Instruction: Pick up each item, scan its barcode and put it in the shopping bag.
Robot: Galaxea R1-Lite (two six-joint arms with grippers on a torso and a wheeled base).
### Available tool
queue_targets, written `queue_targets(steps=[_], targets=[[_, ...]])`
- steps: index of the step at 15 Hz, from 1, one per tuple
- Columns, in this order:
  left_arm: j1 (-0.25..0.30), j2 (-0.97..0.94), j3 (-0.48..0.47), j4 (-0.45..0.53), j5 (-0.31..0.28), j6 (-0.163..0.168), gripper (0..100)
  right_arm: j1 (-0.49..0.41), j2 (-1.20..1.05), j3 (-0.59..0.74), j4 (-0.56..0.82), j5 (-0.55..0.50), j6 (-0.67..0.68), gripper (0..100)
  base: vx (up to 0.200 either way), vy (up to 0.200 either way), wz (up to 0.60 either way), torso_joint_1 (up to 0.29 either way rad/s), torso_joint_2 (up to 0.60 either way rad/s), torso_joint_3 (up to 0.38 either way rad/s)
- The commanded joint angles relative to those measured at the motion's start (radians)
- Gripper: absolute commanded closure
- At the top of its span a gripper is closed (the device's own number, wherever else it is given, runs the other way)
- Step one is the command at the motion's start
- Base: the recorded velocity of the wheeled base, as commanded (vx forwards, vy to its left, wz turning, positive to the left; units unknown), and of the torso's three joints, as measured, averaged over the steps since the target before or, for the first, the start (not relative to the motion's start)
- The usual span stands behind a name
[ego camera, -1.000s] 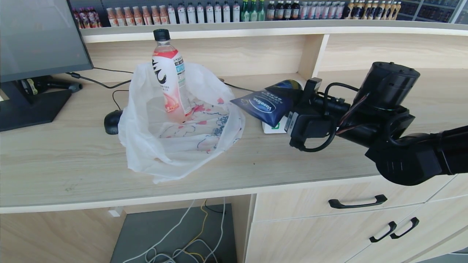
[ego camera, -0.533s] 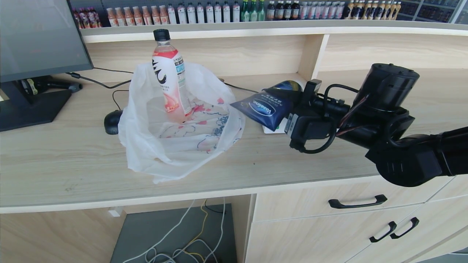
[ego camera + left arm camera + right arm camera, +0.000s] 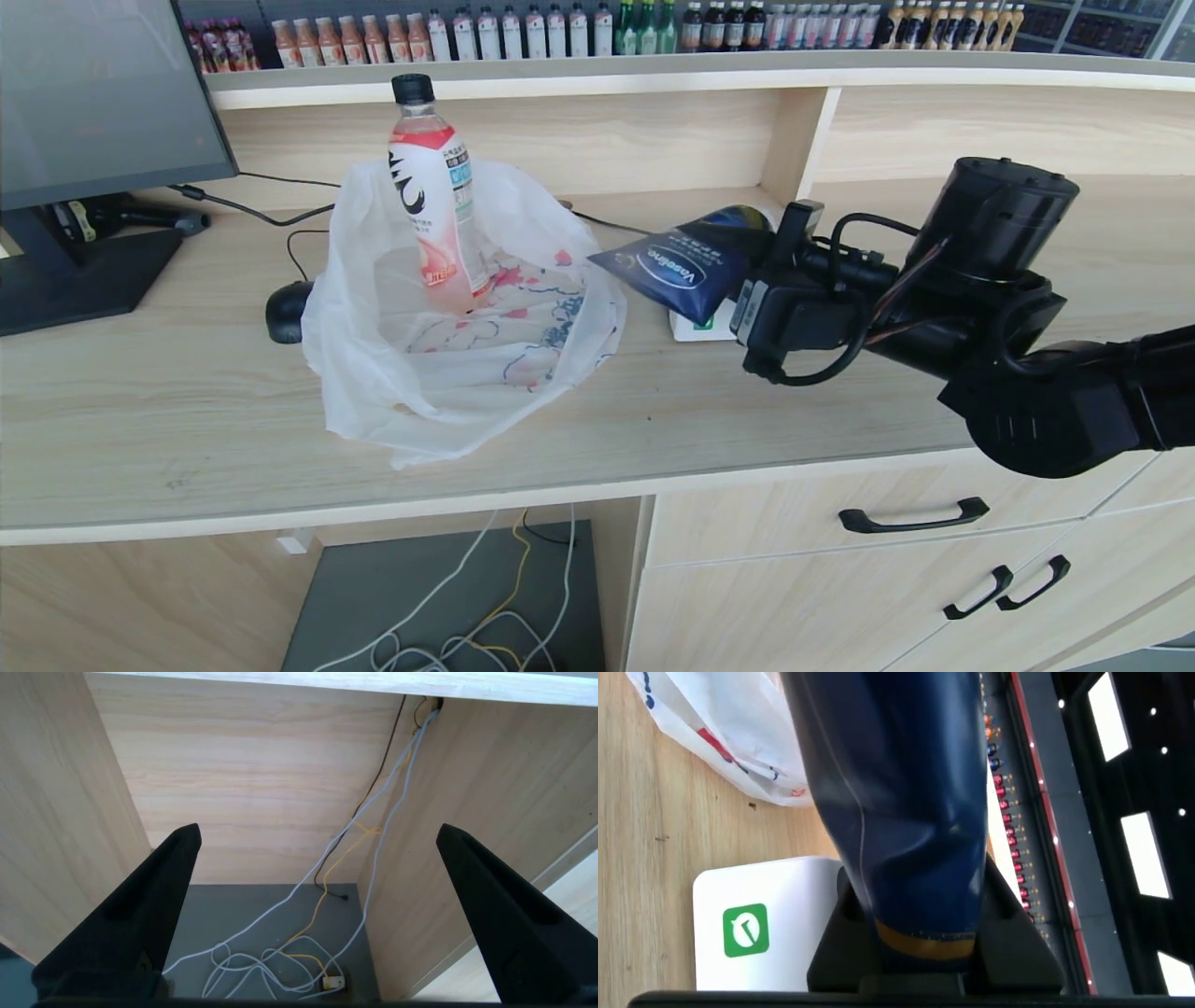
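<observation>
Blue pouch, clamped in right end effector, hangs above white box beside shopping bag; left end effector spread wide.

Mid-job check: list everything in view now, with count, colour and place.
shopping bag: one, translucent white, open on the counter
bottle: one, red-white label, black cap, upright in the bag
tube: one, dark blue, held above the box, beside the bag
box: one, white with green square, on the counter
mouse: one, black, left of the bag
monitor: one, dark, counter's far left
shelf bottles: a row, mixed colours, back shelf
cables: several, white and yellow, floor under the counter
drawer handles: three, black, below the counter
right pincer: one, black, shut on the tube
left pincer: one, black, open, under the counter facing the cables
</observation>
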State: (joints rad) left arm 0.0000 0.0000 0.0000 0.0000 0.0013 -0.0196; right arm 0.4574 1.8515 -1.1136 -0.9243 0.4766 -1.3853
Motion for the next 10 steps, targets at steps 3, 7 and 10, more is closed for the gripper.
queue_targets(steps=[3,7,10], targets=[[0.000,0.002,0.000,0.000,0.000,0.000,0,0.001,-0.078,-0.002,-0.002,-0.001,0.077,100,0.000,0.000,0.00,0.000,0.00,0.000],[0.000,0.000,0.000,0.000,0.000,0.000,0,0.000,-0.153,0.018,-0.005,-0.015,0.215,100,0.000,0.000,0.00,0.000,0.00,0.000],[0.000,0.000,0.000,0.000,0.000,0.000,0,-0.006,-0.202,0.127,-0.134,-0.112,0.480,100,0.000,0.000,0.00,0.000,0.00,0.000]])
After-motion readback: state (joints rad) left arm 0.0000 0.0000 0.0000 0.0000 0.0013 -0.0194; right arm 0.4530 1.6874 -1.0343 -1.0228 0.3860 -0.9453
